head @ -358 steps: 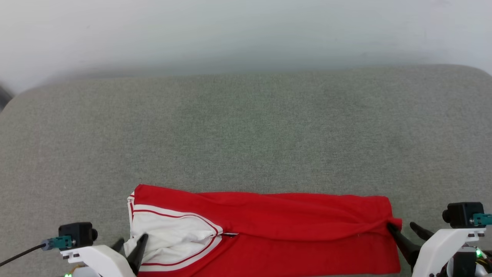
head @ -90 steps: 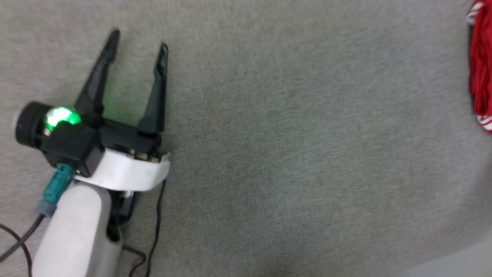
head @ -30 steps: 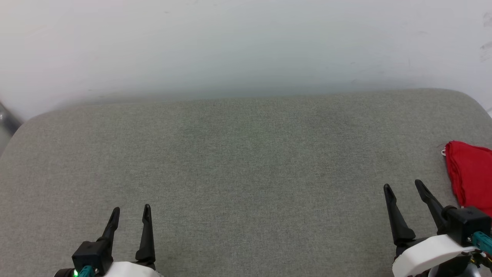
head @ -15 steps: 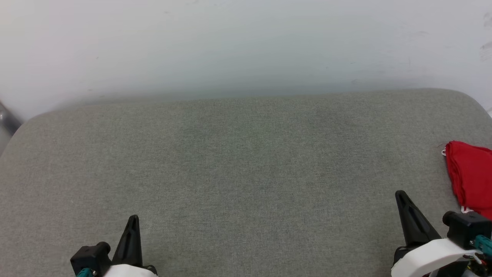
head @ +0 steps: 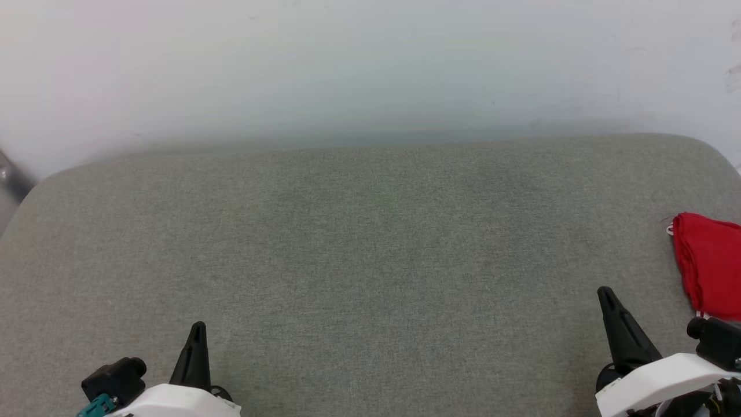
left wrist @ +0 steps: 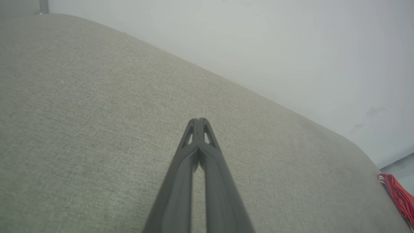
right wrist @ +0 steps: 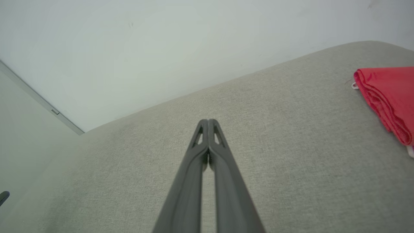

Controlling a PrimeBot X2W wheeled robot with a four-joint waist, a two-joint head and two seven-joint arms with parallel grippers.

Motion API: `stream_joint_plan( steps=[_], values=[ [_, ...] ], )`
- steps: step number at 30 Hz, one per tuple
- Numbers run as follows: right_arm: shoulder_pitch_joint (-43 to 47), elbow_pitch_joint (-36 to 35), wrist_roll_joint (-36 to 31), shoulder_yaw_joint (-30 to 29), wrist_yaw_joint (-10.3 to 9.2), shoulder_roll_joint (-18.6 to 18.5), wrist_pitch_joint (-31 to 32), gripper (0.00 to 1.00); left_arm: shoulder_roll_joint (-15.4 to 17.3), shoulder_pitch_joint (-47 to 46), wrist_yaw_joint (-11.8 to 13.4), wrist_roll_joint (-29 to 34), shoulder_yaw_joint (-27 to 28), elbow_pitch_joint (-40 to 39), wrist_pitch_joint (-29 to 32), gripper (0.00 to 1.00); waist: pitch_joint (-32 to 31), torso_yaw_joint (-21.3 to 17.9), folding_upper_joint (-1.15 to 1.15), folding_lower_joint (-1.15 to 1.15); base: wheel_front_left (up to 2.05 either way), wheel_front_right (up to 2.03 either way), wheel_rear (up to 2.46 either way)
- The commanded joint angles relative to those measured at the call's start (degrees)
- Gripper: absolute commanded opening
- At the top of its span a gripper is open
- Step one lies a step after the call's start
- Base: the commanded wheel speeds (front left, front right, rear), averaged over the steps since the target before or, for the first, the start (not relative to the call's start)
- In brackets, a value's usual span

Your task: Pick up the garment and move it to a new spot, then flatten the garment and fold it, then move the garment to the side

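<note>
Lately wide, my left gripper and right gripper are pinched closed, empty. Garment lies folded at three o'clock; I judge the task done.

Black tapered fingers, white wrist shells

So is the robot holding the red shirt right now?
No, the folded red shirt lies on the grey cushion, apart from the right gripper, which is shut on nothing.
</note>
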Motion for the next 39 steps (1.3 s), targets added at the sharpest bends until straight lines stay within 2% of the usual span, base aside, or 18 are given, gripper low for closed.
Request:
stream_joint_plan(
  steps=[1,17,39],
  values=[
    [-2.0,-0.2,2.5,-0.3,-0.01,0.1,0.1,0.00,0.0,-1.7,-0.5,-2.0,0.9,-0.5,0.5,0.00,0.0,0.0,0.00,0.00,0.00,0.00,0.00],
    [-3.8,2.8,16.9,-1.2,-0.01,0.4,0.8,0.00,-1.6,-3.5,-2.9,-13.9,3.5,0.6,4.0,0.00,0.1,0.3,0.00,0.00,0.00,0.00,0.00],
    [-5.8,6.3,33.0,-2.2,-0.02,0.7,1.7,0.00,-3.4,-5.6,-5.6,-27.3,6.5,2.0,8.0,0.00,0.2,0.6,0.00,0.00,0.00,0.00,0.00]
  ],
)
